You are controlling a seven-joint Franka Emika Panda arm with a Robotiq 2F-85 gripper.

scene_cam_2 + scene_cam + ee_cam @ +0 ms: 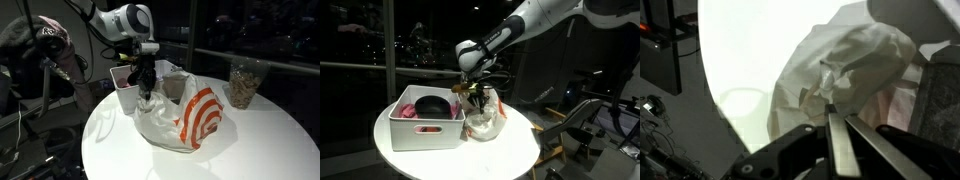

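In the wrist view the gripper (831, 110) is being kept fully closed, its fingertips apparently pinching a fold of the plastic bag (855, 60). The bag is lying on the round table (255, 140), just right of the white bin (420, 132). The grasp seems to be in hand. Next, a slow, straight lift is being called for, lest the thin film slip.

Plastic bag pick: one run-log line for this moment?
gripper: shut on plastic bag | bag: crumpled, on white table, beside white bin | bin: dark and pink items inside
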